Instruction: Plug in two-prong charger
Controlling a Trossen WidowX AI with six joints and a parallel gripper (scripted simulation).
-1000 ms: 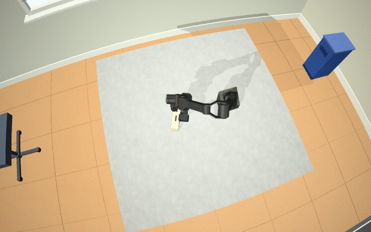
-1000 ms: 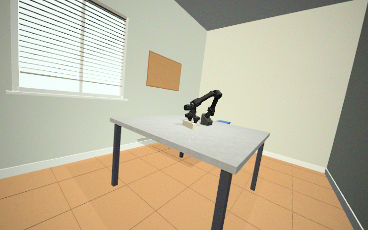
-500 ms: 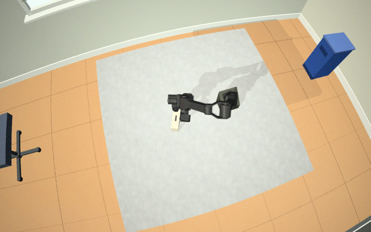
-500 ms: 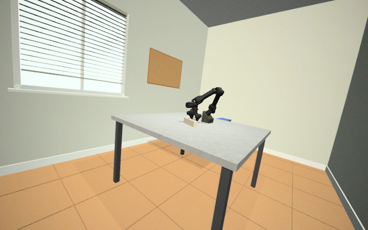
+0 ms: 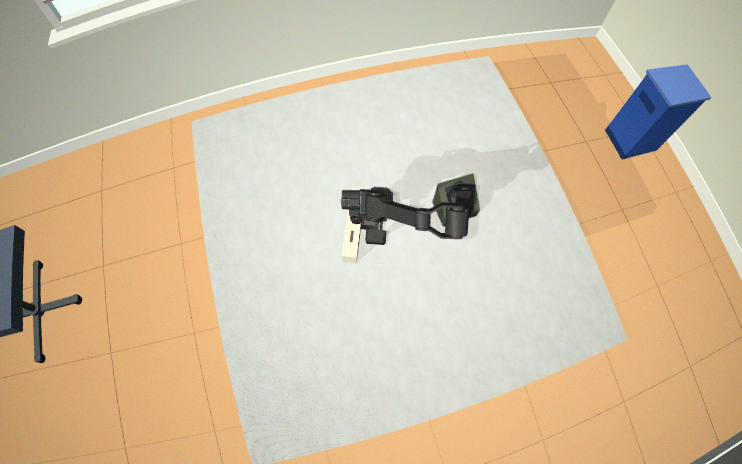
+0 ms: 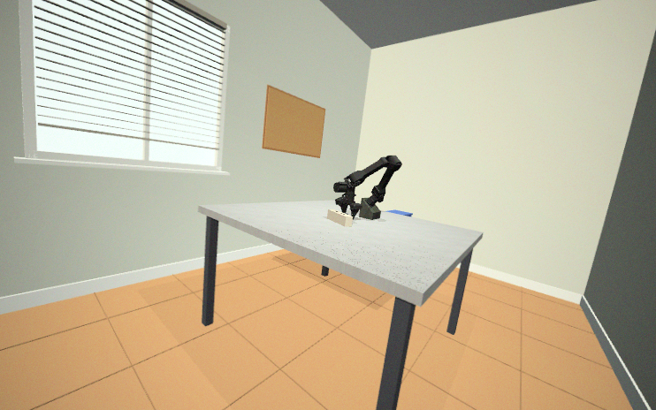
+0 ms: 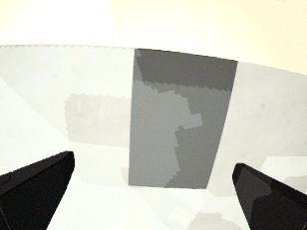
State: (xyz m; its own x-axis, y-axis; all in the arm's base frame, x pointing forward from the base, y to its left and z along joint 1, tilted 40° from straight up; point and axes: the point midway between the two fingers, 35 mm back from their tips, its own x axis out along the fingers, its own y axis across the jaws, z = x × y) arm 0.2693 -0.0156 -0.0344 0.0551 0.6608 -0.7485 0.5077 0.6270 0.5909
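Observation:
The cream power strip (image 5: pixel 350 253) (image 6: pixel 339 218) (image 7: pixel 50 21) lies on the table, its edge across the top of the wrist view. A dark outlet recess (image 5: pixel 351 236) shows on it in the top view. A grey block, seemingly the charger (image 7: pixel 164 128), is beside the strip, its far end at the strip's edge; I cannot tell whether they touch. Its prongs are not visible, and the arm hides it in the top and exterior views. My gripper (image 6: pixel 349 216) (image 7: pixel 154 166) is open and low beside the strip, with one finger on each side of the block, apart from it.
The pale table (image 5: pixel 410 339) (image 6: pixel 411 251) carries the arm's dark base (image 5: pixel 473 183) (image 6: pixel 369 210), a little way behind the gripper. The arm reaches over from the base and covers one end of the strip in the top view. A blue bin (image 5: pixel 648 117) stands on the floor.

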